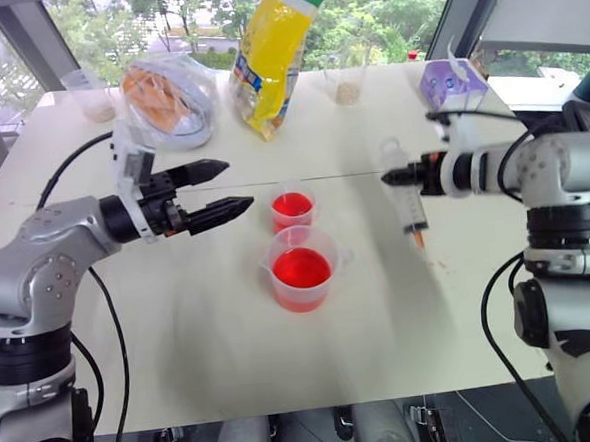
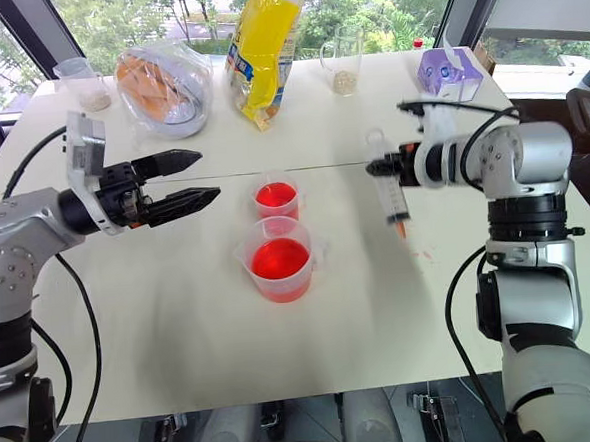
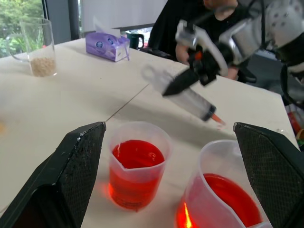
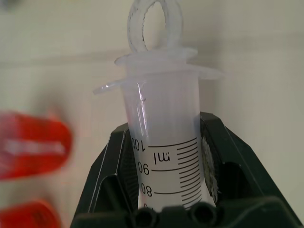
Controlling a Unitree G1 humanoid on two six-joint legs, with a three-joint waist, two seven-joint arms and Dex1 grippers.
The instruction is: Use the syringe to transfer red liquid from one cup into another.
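The syringe (image 1: 408, 196) is hanging above the tabletop (image 1: 461, 311) to the right of the spouted beaker (image 1: 302, 269), long axis strongly slanted, orange tip lower and toward the front, ring end higher and toward the back. The right gripper (image 1: 400, 175) is reaching in from the right, slanting downward, jaws clamping its barrel. The left gripper (image 1: 225, 188) is pointing toward the smaller cup (image 1: 293, 209) from the beaker's left, jaws standing wide and holding nothing.
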